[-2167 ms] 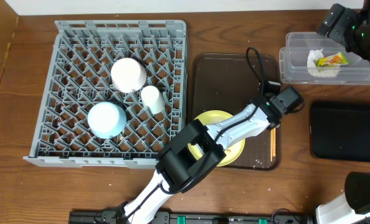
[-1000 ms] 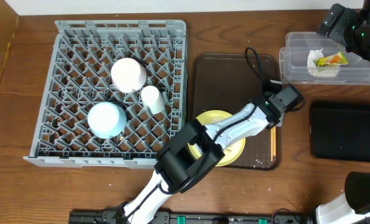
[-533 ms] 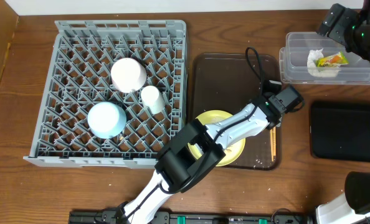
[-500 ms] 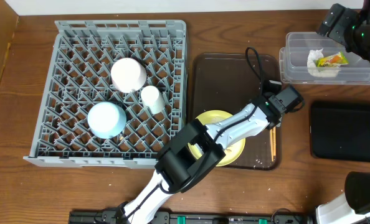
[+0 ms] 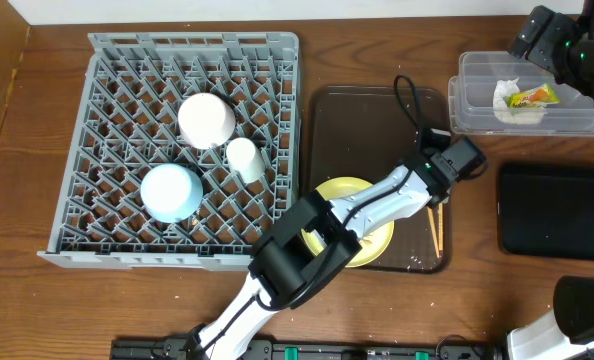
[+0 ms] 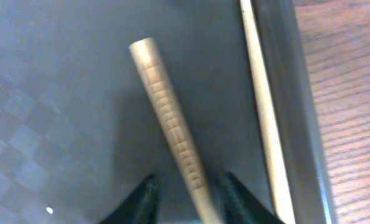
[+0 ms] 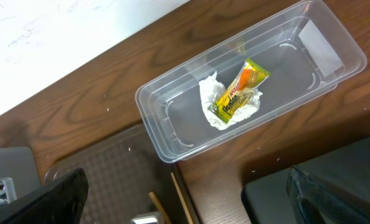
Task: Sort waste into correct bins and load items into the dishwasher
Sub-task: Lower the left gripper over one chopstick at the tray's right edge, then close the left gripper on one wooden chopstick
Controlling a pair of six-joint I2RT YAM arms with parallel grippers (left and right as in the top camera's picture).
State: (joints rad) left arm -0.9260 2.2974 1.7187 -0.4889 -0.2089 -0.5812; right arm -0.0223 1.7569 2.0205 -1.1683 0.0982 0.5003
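Left wrist view: my left gripper (image 6: pixel 188 194) is sitting low over the brown tray (image 6: pixel 60 93). Its fingers (image 6: pixel 146 198) are standing narrow on either side of one chopstick (image 6: pixel 166 118), and I cannot tell whether they are truly pinching it. The second chopstick (image 6: pixel 260 106) is lying just to the right, along the tray's right rim. Overhead, the yellow plate (image 5: pixel 339 189) is resting at the tray's near end, partly under my left arm. Further left, the grey rack (image 5: pixel 107 60) is holding the pale bowl (image 5: pixel 205 118), blue bowl (image 5: pixel 170 190) and white cup (image 5: pixel 242 158). My right gripper (image 7: pixel 186 186) is hanging with its jaws spread wide by the clear tub (image 7: pixel 172 149) at far right, where the tissue (image 7: pixel 210 93) and wrapper (image 7: pixel 241 87) are lying together. The black tray (image 5: pixel 552 210) is sitting just nearer.
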